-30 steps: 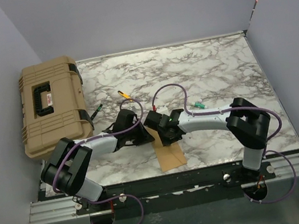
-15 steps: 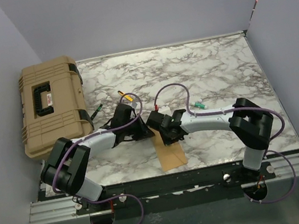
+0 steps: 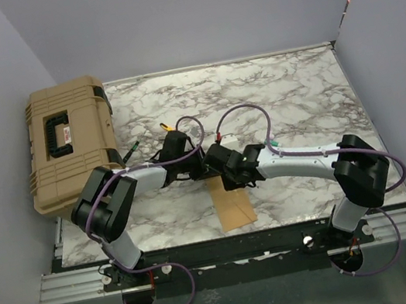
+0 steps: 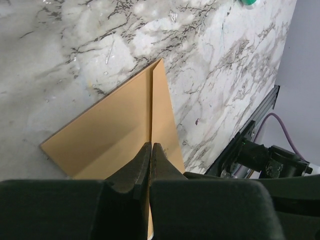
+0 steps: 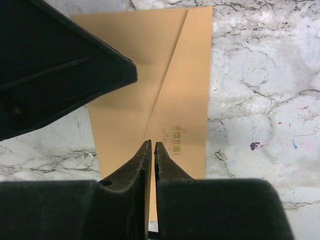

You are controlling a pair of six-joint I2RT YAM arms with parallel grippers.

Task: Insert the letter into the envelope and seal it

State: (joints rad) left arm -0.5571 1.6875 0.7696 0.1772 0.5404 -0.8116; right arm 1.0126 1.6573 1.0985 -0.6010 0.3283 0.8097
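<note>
The envelope (image 3: 232,206) lies flat on the marbled tabletop (image 3: 279,91), close to the near edge and midway between the two arm bases. Its long side runs roughly from near to far. We see both arms reaching in over its far end, wrists almost meeting there.

The left tool (image 4: 151,146) is closed, its fingers pressed together with the tips right over the tan paper, at the foot of a straight fold line. We cannot tell whether any paper is pinched between them. The right tool (image 5: 151,145) is also closed down to a thin slit. Its tips sit over the envelope beside a small dark printed mark (image 5: 175,136), where a diagonal seam ends.

A tan hard case (image 3: 69,148) sits at the far left.
</note>
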